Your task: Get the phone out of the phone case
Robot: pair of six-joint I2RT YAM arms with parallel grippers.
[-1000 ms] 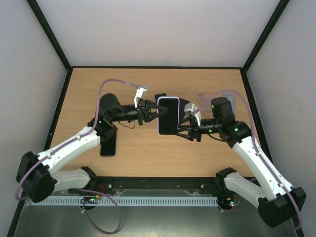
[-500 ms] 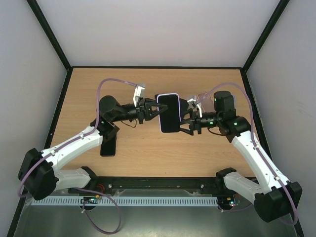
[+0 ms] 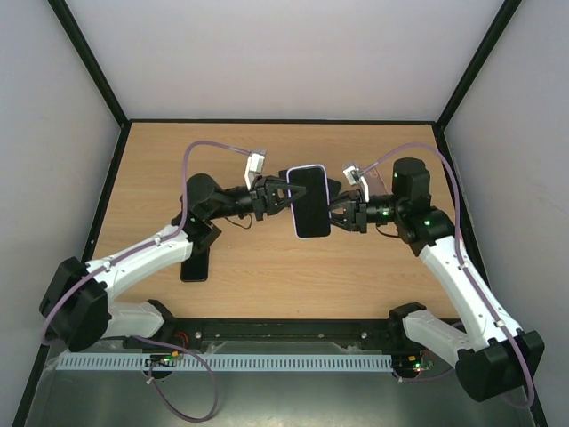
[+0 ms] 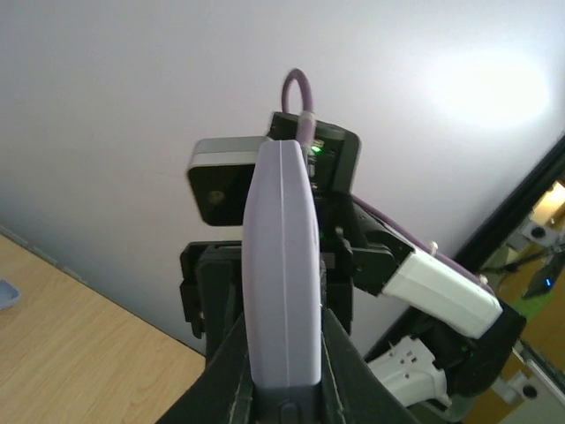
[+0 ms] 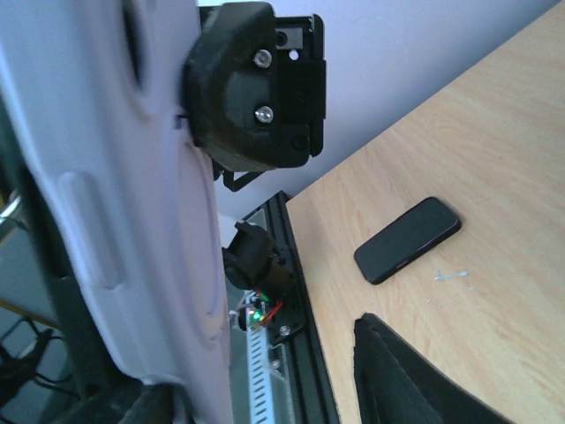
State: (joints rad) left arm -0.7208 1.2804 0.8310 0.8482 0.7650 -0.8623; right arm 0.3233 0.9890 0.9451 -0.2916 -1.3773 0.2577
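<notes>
A phone with a dark screen in a lavender case hangs in mid-air over the table's middle. My left gripper is shut on the case's left edge. In the left wrist view the case stands edge-on, pinched between both fingers. My right gripper is at the case's right edge. In the right wrist view the case fills the left side, and the right gripper is open: one finger stands well apart from the case.
A second black phone lies flat on the wooden table by the left arm, and also shows in the right wrist view. A dark object lies behind the held phone. The black frame rail runs along the near edge.
The held phone has shifted right and slightly toward the back with my left gripper. My right gripper has risen and closed in on the case's right edge.
</notes>
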